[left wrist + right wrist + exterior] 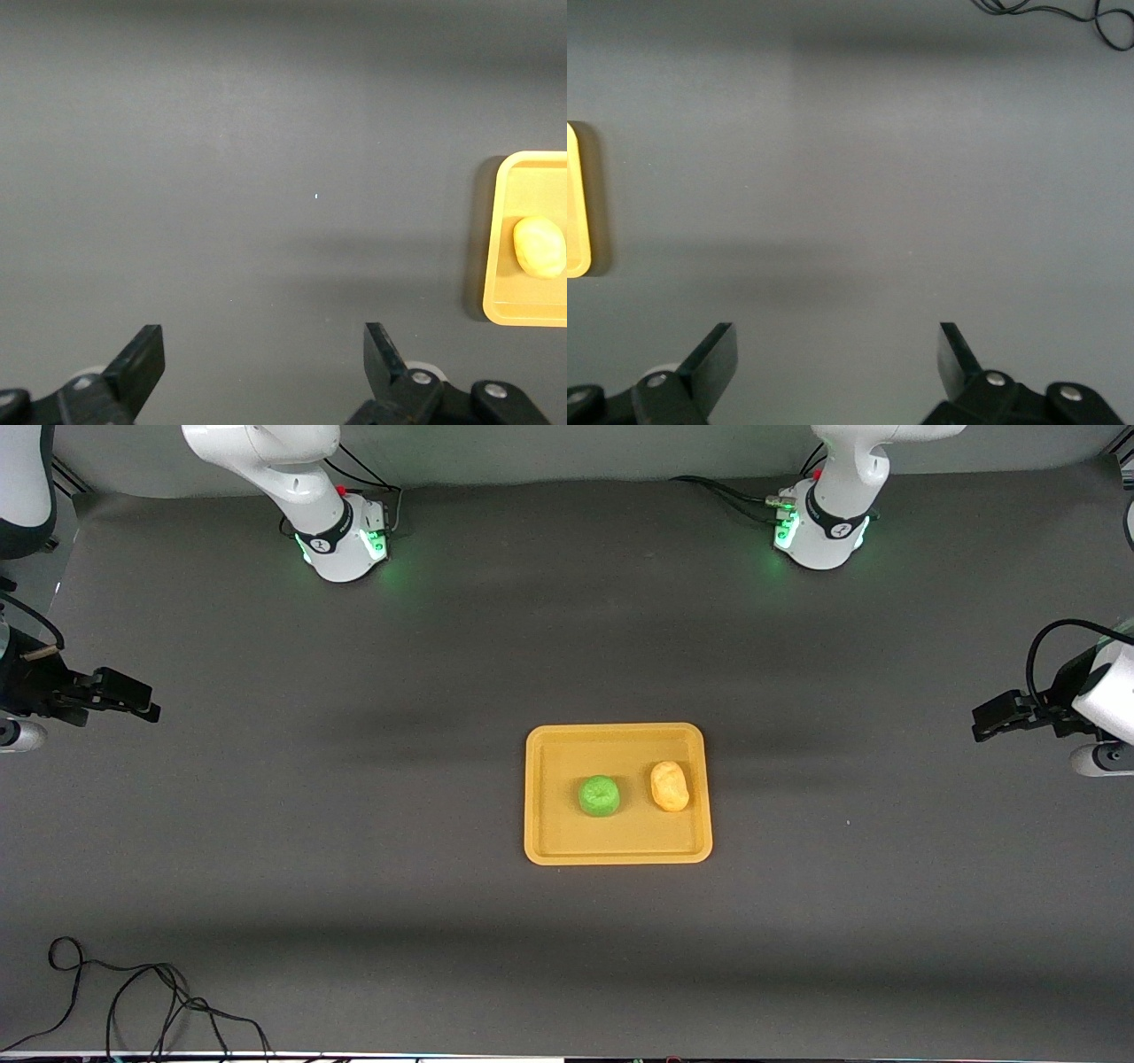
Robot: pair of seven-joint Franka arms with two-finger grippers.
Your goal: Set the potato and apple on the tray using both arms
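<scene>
The yellow-orange tray (549,841) lies in the middle of the table. The green apple (599,794) sits on it, toward the right arm's end. The yellow-tan potato (670,786) lies on it beside the apple, toward the left arm's end. My left gripper (982,724) is open and empty, up over the bare table at the left arm's end. Its wrist view shows its gripper (264,345), the tray's rim (493,266) and the potato (539,246). My right gripper (146,701) is open and empty over the table at the right arm's end. Its wrist view shows its gripper (836,345) and the tray's edge (576,204).
The table is covered by a dark grey mat (354,824). A loose black cable (151,1001) lies at the near edge at the right arm's end; it also shows in the right wrist view (1063,13). The two arm bases (341,540) (819,531) stand at the table's farthest edge.
</scene>
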